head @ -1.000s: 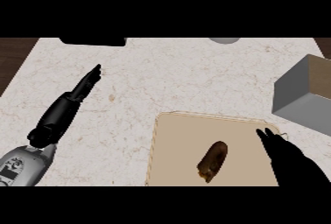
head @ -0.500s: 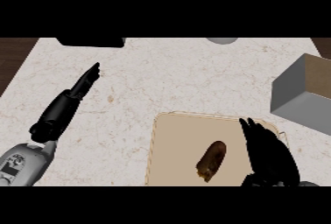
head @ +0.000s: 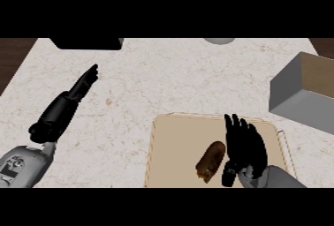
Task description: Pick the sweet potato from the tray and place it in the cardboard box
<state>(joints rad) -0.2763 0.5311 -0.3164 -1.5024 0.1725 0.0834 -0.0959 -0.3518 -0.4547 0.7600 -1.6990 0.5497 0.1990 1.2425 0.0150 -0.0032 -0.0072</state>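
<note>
The sweet potato [head: 210, 161] lies on the tray [head: 171, 150], at its lower middle, and the right hand [head: 244, 148] is over the tray just to its right, fingers straight and grasping nothing. The left hand [head: 70, 99] is held above the counter [head: 176, 79] well to the left, fingers extended. The box [head: 306, 95] stands at the right edge, apart from the tray.

The tray [head: 171, 145] sits on the counter [head: 176, 79] at the near edge. On the tray lies the sweet potato [head: 210, 161], with the right hand [head: 244, 148] just right of it. The cardboard box [head: 306, 95] stands right of and behind the tray. The left hand [head: 65, 106] is held left of the tray.
</note>
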